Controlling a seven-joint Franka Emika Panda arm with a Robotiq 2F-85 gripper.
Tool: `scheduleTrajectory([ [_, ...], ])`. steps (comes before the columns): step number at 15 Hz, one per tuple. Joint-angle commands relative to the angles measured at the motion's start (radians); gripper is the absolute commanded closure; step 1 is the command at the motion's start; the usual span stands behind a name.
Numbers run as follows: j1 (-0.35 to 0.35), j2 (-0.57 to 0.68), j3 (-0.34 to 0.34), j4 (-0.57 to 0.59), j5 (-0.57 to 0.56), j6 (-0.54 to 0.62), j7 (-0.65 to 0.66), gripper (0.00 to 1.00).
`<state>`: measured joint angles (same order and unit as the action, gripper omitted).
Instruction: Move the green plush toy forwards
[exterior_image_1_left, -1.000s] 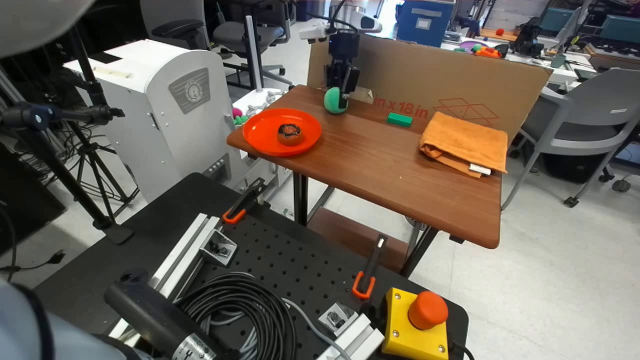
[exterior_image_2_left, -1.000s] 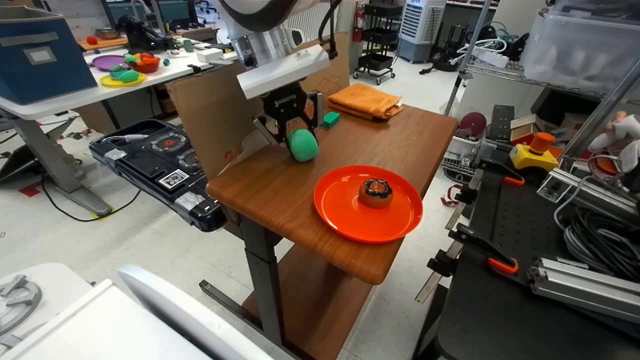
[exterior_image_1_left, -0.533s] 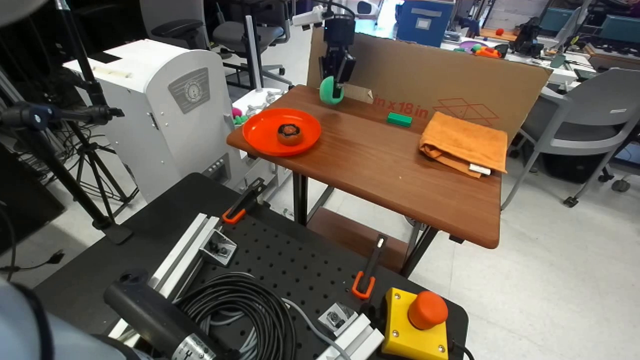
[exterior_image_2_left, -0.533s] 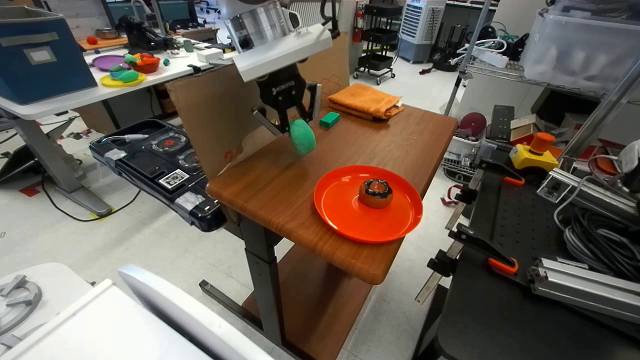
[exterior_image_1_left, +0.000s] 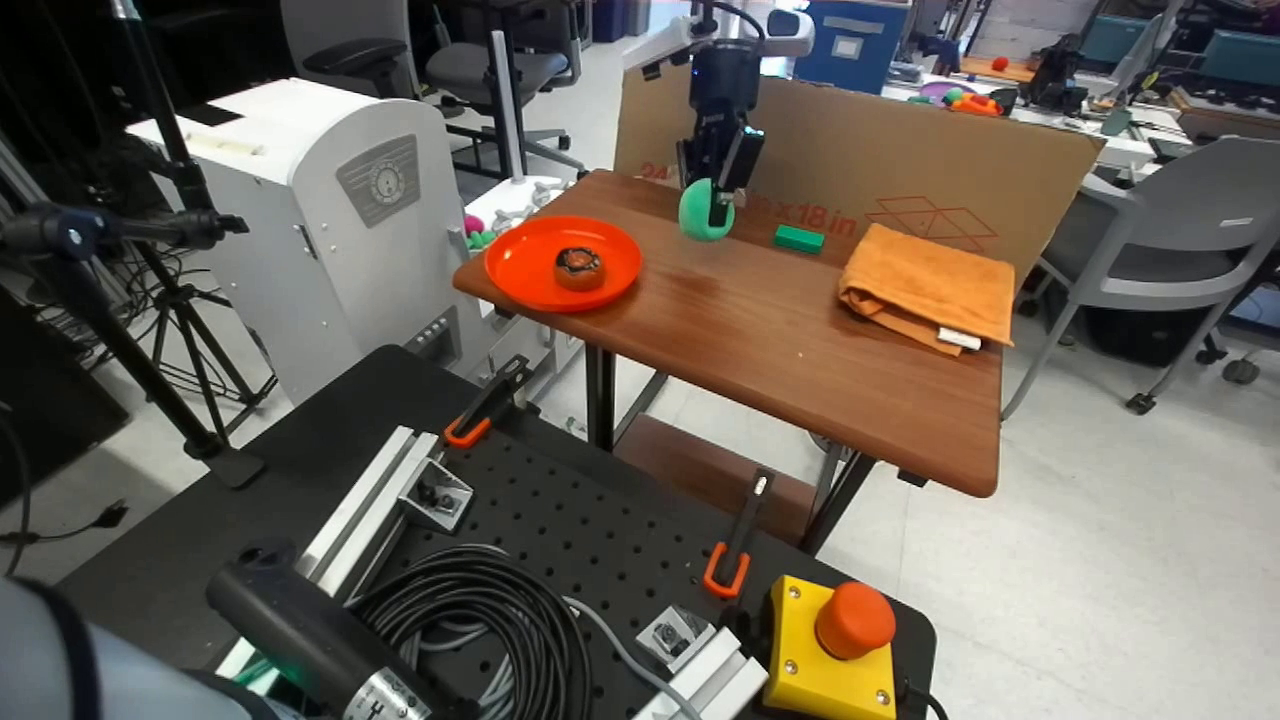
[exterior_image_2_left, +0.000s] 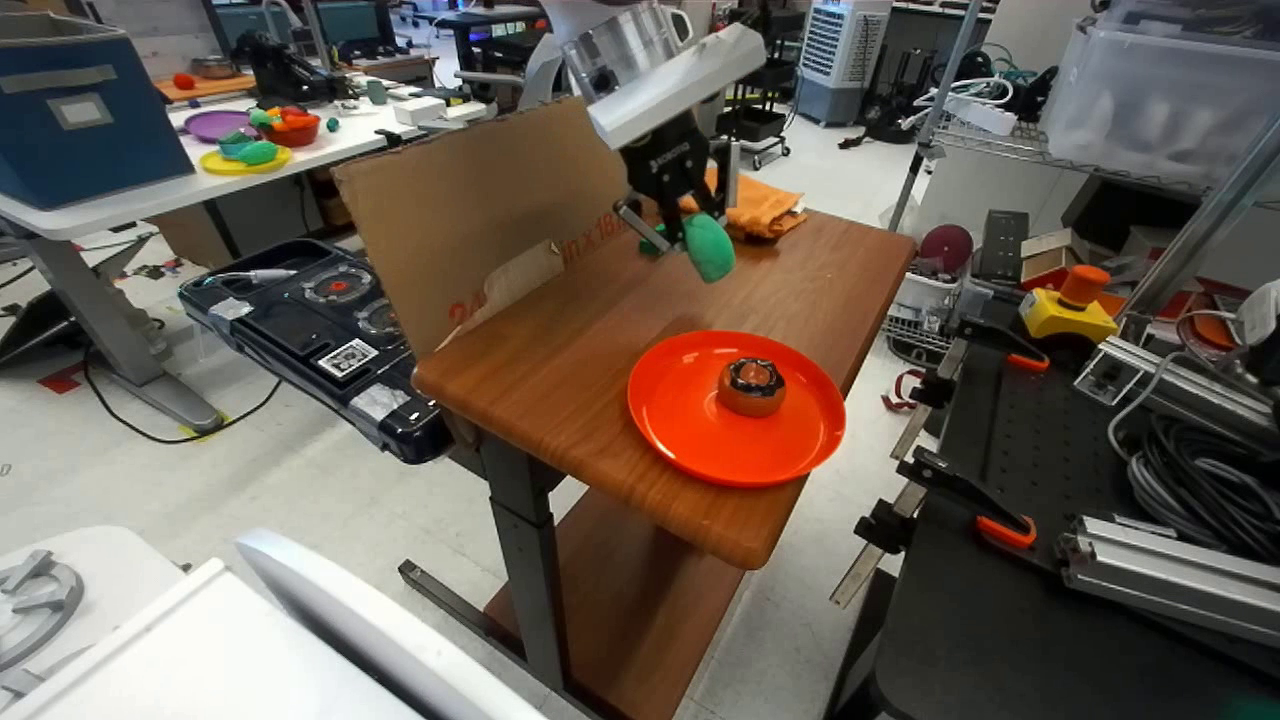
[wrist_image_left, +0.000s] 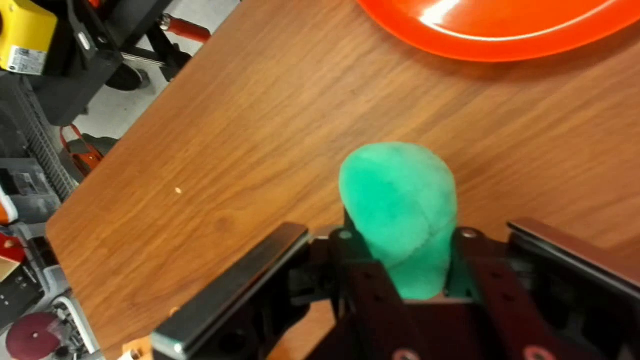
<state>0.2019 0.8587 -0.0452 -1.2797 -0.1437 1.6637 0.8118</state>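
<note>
The green plush toy (exterior_image_1_left: 702, 212) is held in the air over the brown table, with a shadow on the wood below it. In the wrist view, the toy (wrist_image_left: 400, 200) is squeezed into an oval between the fingers of my gripper (wrist_image_left: 404, 235), which press on both its sides. In an exterior view, my gripper (exterior_image_2_left: 706, 235) points down and is slightly tilted, with the toy (exterior_image_2_left: 714, 252) sticking out below the fingertips. The far finger is partly hidden by the toy in an exterior view.
An orange plate (exterior_image_2_left: 690, 440) holding a small round brown object (exterior_image_2_left: 752, 392) sits near the table's end. A flat green block (exterior_image_1_left: 799, 239) lies close to the gripper. A folded orange cloth (exterior_image_1_left: 930, 285) lies farther along. A cardboard sheet (exterior_image_1_left: 860, 150) stands along the table's long edge.
My gripper, shut on the toy, has lifted it off the table. It has then carried it along the table, away from the plate's end and towards the green block and cloth.
</note>
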Motion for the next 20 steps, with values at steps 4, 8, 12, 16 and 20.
scheduleTrajectory([
  [4,-0.062,-0.184,-0.059,-0.407,-0.009,0.187,-0.022,0.94],
  [8,-0.079,-0.215,-0.080,-0.503,-0.022,0.268,-0.021,0.50],
  [12,-0.079,-0.246,-0.077,-0.547,-0.019,0.283,-0.029,0.29],
  [16,-0.069,-0.302,-0.072,-0.588,-0.016,0.255,-0.024,0.01],
  [20,-0.034,-0.431,-0.068,-0.688,-0.077,0.313,-0.012,0.00],
])
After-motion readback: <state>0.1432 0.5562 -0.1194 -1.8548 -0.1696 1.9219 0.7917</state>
